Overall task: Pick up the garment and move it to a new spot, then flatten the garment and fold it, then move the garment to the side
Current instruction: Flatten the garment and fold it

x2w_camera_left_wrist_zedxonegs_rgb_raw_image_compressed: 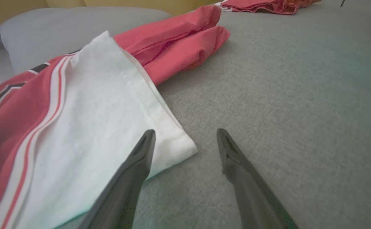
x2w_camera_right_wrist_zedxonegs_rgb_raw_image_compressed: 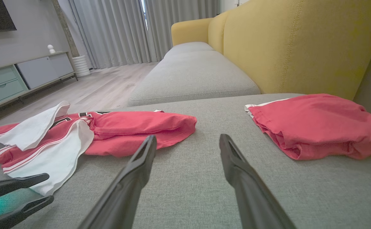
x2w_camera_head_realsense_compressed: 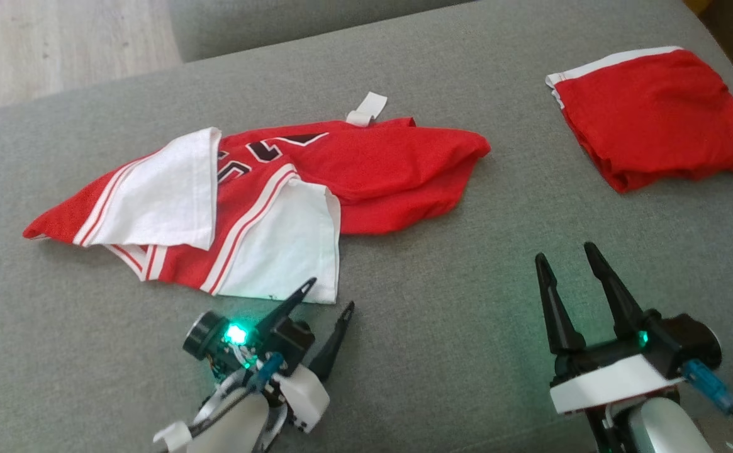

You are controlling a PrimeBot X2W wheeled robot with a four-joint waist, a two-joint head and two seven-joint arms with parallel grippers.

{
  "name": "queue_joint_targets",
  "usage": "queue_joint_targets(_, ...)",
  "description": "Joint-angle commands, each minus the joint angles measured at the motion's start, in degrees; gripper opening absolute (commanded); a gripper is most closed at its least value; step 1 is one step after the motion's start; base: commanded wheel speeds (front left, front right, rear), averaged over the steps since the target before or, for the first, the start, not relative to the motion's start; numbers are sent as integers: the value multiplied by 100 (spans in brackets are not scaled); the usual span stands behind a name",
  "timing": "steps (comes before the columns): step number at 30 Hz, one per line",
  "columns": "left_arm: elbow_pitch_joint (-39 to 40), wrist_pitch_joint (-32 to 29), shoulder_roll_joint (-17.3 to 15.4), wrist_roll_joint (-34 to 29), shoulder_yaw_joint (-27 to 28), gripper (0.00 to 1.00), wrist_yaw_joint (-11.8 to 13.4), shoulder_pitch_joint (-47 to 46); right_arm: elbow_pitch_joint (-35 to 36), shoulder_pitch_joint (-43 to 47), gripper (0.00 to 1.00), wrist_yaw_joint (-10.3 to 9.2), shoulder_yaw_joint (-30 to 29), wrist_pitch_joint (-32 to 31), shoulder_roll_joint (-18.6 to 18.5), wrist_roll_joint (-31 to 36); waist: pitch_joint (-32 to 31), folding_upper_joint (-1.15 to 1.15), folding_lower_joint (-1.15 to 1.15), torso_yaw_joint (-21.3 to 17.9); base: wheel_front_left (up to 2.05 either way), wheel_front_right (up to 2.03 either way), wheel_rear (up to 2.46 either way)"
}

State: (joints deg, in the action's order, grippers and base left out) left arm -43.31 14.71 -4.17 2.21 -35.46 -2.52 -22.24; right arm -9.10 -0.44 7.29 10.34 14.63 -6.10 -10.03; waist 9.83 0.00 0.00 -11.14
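Two grippers spread wide, both empty: left gripper (x2w_camera_head_realsense_compressed: 331, 293) at white corner of garment (x2w_camera_head_realsense_compressed: 366, 170), right gripper (x2w_camera_head_realsense_compressed: 563, 251) well apart over bare sofa cushion (x2w_camera_head_realsense_compressed: 454, 283). Garment crumpled mid-cushion, flaps turned back. Best approach: straddle corner hem, pinch one layer (not doubled fold). Unclear: finger-to-cloth contact. Printed number half covered. Folded red cloth (x2w_camera_head_realsense_compressed: 655, 119) far right, type untellable.

Black, white-edged numerals (x2w_camera_head_realsense_compressed: 259, 151) on red jersey (x2w_camera_head_realsense_compressed: 397, 170), half covered beside white sleeve (x2w_camera_head_realsense_compressed: 165, 189): unreadable. Neck tag (x2w_camera_head_realsense_compressed: 367, 108): no legible print.

Left gripper (x2w_camera_head_realsense_compressed: 330, 293), right gripper (x2w_camera_head_realsense_compressed: 564, 251) — fingers (x2w_camera_head_realsense_compressed: 558, 314) spread.
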Motion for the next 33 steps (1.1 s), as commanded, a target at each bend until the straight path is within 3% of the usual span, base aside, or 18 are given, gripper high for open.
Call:
queue_joint_targets(1,46,27,-2,64,132,100,20,-201,193,-205,100,20,104,37,-50,-21,34,0,0,-27,0,0,0)
queue_joint_targets(3,-217,27,20,86,90,100,-22,-292,196,-211,100,20,98,37,-50,-29,62,0,0,-42,0,0,0)
queue_joint_targets(4,-350,28,28,95,71,92,-38,-326,196,-212,100,20,94,37,-52,-32,70,0,0,-46,0,0,0)
queue_joint_targets(6,-604,28,39,129,75,5,-18,-374,196,-210,100,20,85,37,-55,-35,73,0,0,-49,0,0,0)
queue_joint_targets(7,-704,28,44,167,90,0,-18,-383,196,-203,100,20,74,37,-57,-35,70,0,0,-42,0,0,0)
queue_joint_targets(11,-602,28,46,229,133,0,57,-370,203,-163,100,20,17,37,-58,-20,18,0,0,68,0,0,0)
queue_joint_targets(15,310,29,-164,227,321,0,338,-164,201,-113,100,20,13,37,-48,-12,-83,0,0,234,0,0,0)
queue_joint_targets(26,3972,29,-1369,166,1587,0,1526,1250,143,193,100,20,-18,37,-67,9,-426,0,0,827,0,0,0)
queue_joint_targets(29,4633,29,-1664,185,1971,0,1704,1514,132,227,100,20,-20,37,-105,11,-462,0,0,969,0,0,0)
queue_joint_targets(33,4917,29,-1936,230,2298,0,1770,1653,93,210,100,20,7,37,-170,2,-470,0,0,1073,0,0,0)
